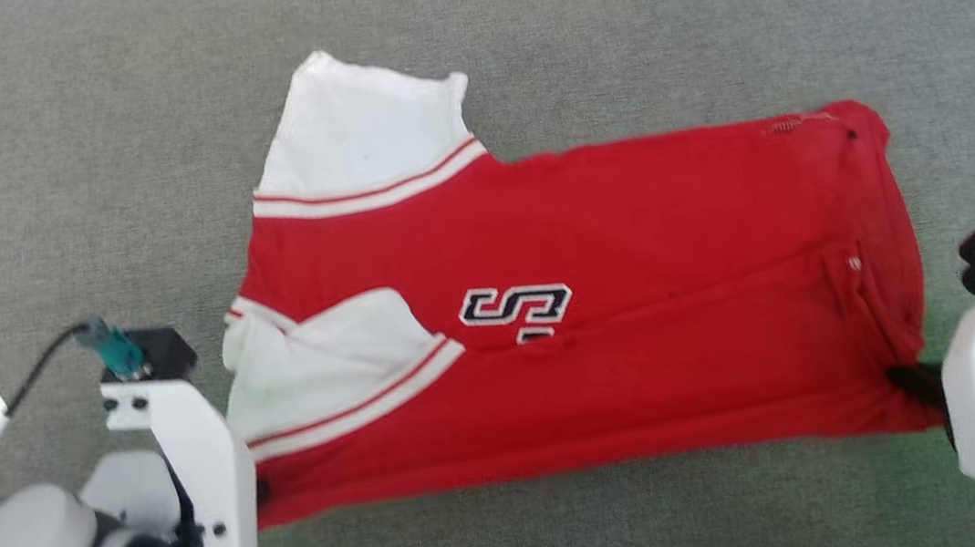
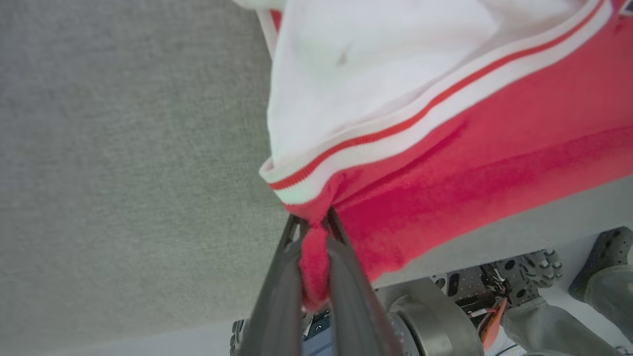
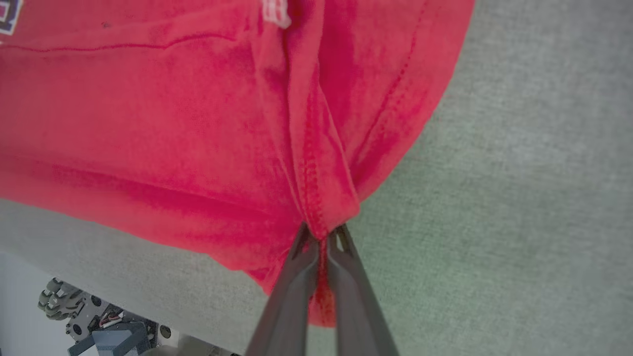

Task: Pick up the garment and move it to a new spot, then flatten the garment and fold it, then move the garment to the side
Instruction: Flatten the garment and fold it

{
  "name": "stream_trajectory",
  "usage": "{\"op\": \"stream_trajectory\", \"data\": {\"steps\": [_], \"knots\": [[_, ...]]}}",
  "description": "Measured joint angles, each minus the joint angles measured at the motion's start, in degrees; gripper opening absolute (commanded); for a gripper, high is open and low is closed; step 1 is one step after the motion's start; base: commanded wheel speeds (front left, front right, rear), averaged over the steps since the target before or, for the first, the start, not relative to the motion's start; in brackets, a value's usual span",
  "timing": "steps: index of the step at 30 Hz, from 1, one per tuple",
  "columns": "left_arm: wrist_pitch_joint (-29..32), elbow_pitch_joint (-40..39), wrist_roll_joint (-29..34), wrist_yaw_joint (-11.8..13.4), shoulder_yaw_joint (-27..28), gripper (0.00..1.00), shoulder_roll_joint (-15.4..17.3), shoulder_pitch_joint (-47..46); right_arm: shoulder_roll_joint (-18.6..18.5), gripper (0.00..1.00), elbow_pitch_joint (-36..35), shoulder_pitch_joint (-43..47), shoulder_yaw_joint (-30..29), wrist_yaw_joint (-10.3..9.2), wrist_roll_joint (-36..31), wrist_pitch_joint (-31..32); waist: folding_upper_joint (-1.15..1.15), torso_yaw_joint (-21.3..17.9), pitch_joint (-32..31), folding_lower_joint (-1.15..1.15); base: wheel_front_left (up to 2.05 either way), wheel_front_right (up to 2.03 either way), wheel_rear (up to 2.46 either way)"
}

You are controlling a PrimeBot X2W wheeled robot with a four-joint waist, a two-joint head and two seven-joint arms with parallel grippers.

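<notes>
One red garment [image 1: 637, 293] with two white sleeves [image 1: 361, 132]; two claws, left claw [image 2: 314, 220] and right claw [image 3: 322, 230]; one grey surface [image 1: 67, 129].

garment [image 1: 629, 230] lettering [image 1: 516, 307] mostly hidden — folded under (only S legible), blurred

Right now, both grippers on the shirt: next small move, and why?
Probably open both grippers and let go of the near corners. The left gripper and right gripper each pinch a near corner of the garment, which lies stretched fairly flat between them.
</notes>
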Motion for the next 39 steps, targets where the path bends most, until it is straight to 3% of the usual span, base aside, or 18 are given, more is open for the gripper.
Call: {"op": "stream_trajectory", "data": {"steps": [2, 7, 8, 9, 10, 11, 12, 15, 19, 23, 25, 30, 39], "knots": [[-0.1, -1.4, 0.0, 1.0, -0.4, 0.0, 0.2, 1.2, 0.0, 0.0, -0.7, 1.5, -0.8, 0.0, 0.1, 0.8, 0.0, 0.1, 0.2, 0.0, 0.0, 0.0, 0.0], [-0.7, 0.8, -0.7, 0.2, -1.4, 0.02, -2.0, 3.1, 0.6, 0.0, 0.6, 2.3, -0.3, -0.02, -1.2, -2.4, 0.0, 0.3, 0.8, 0.0, 0.0, 0.0, 0.0], [-1.2, 1.9, -0.7, -0.5, -1.5, 0.42, -2.7, 3.1, 0.9, 0.01, 1.6, 2.2, 0.2, -0.03, -1.6, -3.5, 0.0, 0.3, 0.9, 0.0, 0.0, 0.0, 0.0], [-1.4, 3.1, -0.7, -1.0, -1.5, 0.71, -3.1, 3.1, 1.0, 0.14, 2.3, 2.0, 0.8, -0.03, -2.2, -4.5, 0.0, 0.2, 1.0, 0.0, 0.0, 0.0, 0.0], [-1.5, 4.0, -0.6, -1.5, -1.5, 1.0, -3.5, 3.1, 0.9, 0.36, 3.0, 1.8, 1.2, -0.02, -3.0, -5.6, 0.0, 0.1, 1.1, 0.0, 0.0, 0.0, 0.0], [-1.6, 4.8, -0.7, -2.0, -1.3, 1.0, -3.9, 3.0, 1.1, 0.72, 3.7, 1.6, 1.5, -0.02, -3.4, -6.4, 0.0, 0.0, 1.1, 0.0, 0.0, 0.0, 0.0], [-1.6, 5.3, -0.7, -2.4, -1.2, 1.0, -4.1, 2.8, 1.6, 1.0, 4.4, 1.4, 1.6, -0.02, -3.4, -7.0, 0.0, -0.1, 1.1, 0.0, 0.0, 0.0, 0.0], [-1.6, 5.7, -0.7, -3.2, -0.5, 1.0, -3.7, 1.4, 2.3, 1.0, 5.2, 0.8, 1.7, 0.01, -3.4, -9.1, 0.0, -0.5, 0.9, 0.0, 0.0, 0.0, 0.0], [-0.5, 4.8, -0.3, -3.1, 1.1, 1.0, 0.0, -0.8, 2.8, 1.0, 4.5, 1.1, 0.0, -0.03, -3.6, -12.6, 0.0, -1.5, 0.0, 0.0, 0.0, 0.0, 0.0], [1.3, 3.5, 0.9, -3.3, 2.2, 1.0, 3.6, -4.1, 6.1, 1.0, 1.3, 1.4, -3.3, -0.04, -4.8, -18.0, 0.0, -3.3, -0.9, 0.0, 0.0, 0.0, 0.0], [1.5, 3.7, 2.1, -4.8, 2.8, 1.0, 4.4, -6.5, 8.0, 1.0, -0.5, 1.2, -4.3, -0.04, -5.4, -21.1, 0.0, -4.5, -1.3, 0.0, 0.0, 0.0, 0.0], [0.5, 9.8, 5.9, -9.6, 4.2, 1.0, 2.9, -13.1, 11.6, 1.0, -3.6, -0.2, -4.4, -0.04, -8.7, -29.4, 0.0, -8.3, -1.5, 0.0, 0.0, 0.0, 0.0], [-4.4, 31.4, 10.3, -20.3, 5.1, 1.0, -5.0, -22.8, 15.0, 1.0, -4.5, -2.0, -0.6, -0.04, -10.9, -39.5, 0.0, -15.9, -0.1, 0.0, 0.0, 0.0, 0.0]]}}
